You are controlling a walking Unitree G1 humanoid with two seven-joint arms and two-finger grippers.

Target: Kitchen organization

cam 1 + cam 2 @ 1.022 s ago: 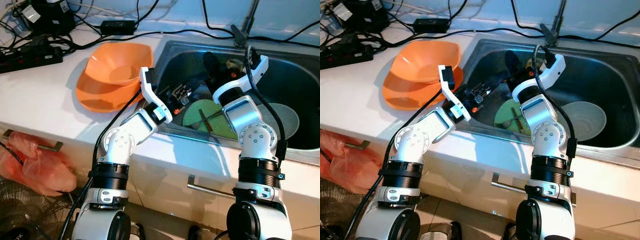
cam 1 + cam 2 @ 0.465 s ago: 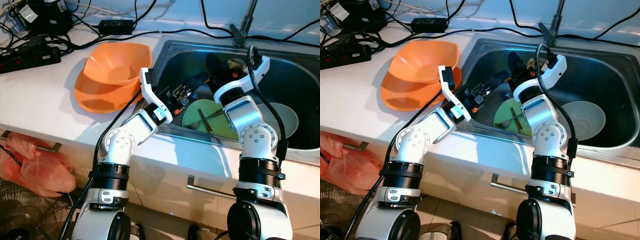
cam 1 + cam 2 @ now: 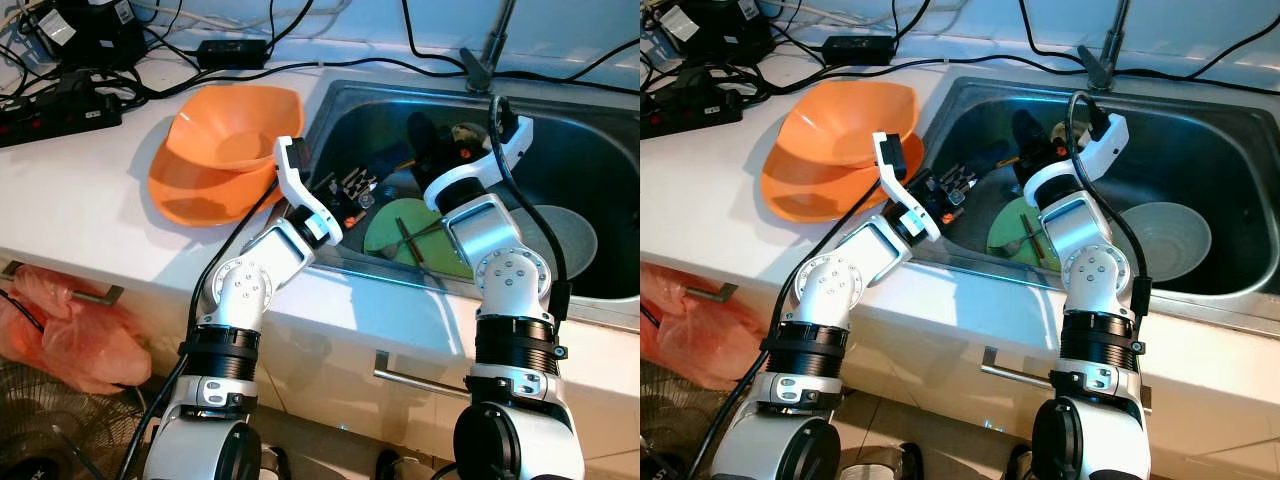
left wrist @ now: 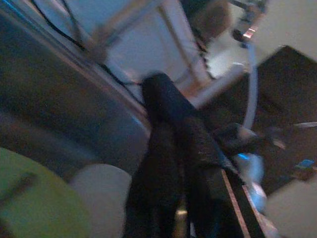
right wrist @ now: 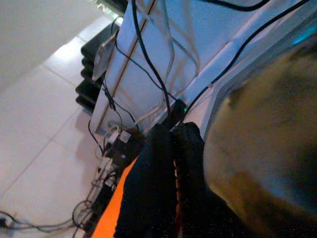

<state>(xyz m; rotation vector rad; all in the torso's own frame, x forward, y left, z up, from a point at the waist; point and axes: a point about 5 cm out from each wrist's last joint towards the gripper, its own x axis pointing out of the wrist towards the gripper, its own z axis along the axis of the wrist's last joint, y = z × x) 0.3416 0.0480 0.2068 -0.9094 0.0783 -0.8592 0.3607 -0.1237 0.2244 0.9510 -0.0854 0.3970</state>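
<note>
- The power strip [image 3: 60, 105] and its cables lie at the far left of the counter, clear of both arms.
- Two stacked orange bowls [image 3: 225, 150] sit on the counter just left of the sink [image 3: 400, 265]. They have not moved over the last second.
- The left gripper [image 3: 990, 160] reaches over the sink's left rim. It has drawn back a touch toward the bowls. In its wrist view the fingers [image 4: 173, 148] are pressed together with nothing between them.
- The green plate [image 3: 410, 225] lies flat on the sink floor between the two arms, with a fork and a thin stick across it. None of these has moved.
- The right gripper [image 3: 422, 135] is above the back of the sink, beyond the plate. It has barely moved. Its fingers [image 5: 158, 188] are closed tight, and I see nothing held between them.
- A brown lump [image 3: 465, 130] sits right beside that gripper. It is too blurred to name, and I cannot tell whether they touch.
- A grey bowl [image 3: 575, 235] rests on the sink floor at the right, partly behind the right arm.
- So only the arms have moved, and only a little; no dish has left the sink. The tidying looks barely begun, and the arms seem to be lining up for a grasp.
</note>
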